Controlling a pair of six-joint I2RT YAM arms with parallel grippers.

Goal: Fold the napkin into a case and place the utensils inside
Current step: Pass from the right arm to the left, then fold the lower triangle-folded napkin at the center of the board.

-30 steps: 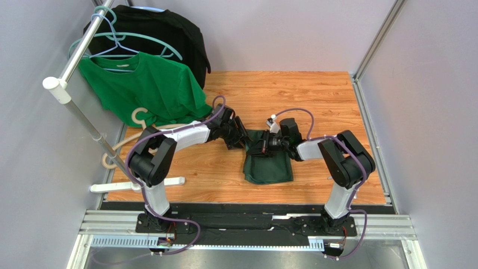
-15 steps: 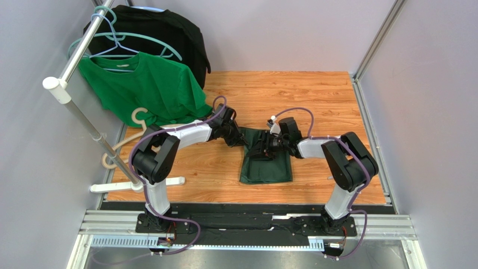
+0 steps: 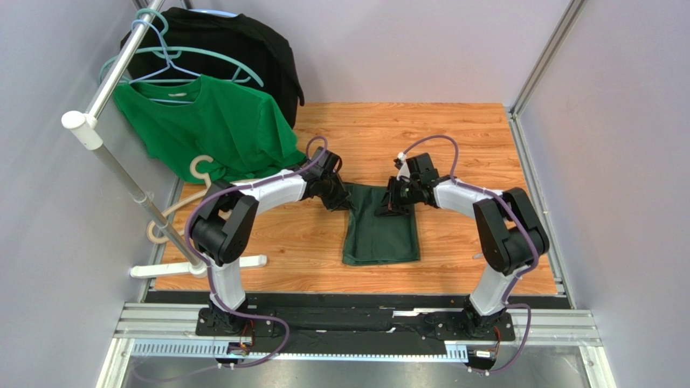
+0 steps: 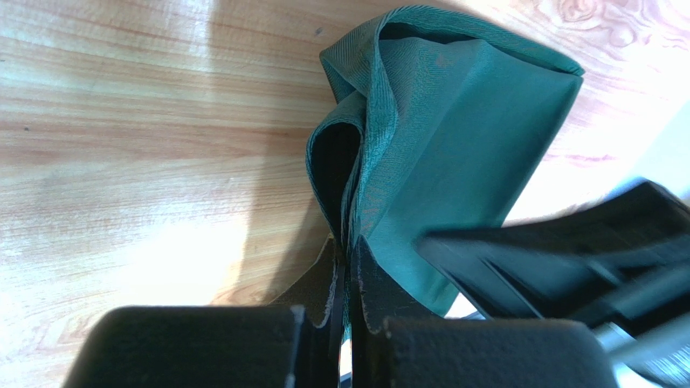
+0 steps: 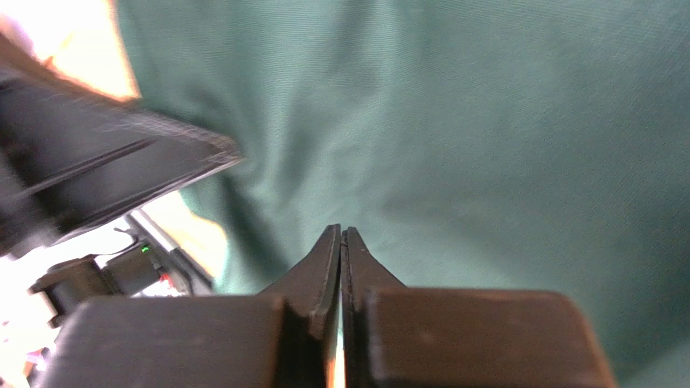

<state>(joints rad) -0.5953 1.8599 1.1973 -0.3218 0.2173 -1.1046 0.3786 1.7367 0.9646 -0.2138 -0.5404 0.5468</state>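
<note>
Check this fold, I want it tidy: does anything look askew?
Yes. The napkin is bunched at its far-left corner, where the left gripper pinches it; the layers there gape open instead of lying flat.

The napkin pinched in the left gripper is soft dark green cloth, dull, with tiny woven lines. The table under it is smooth wood with wavy grain and a little shine. The gripper's fingers look like hard black plastic, dull.
</note>
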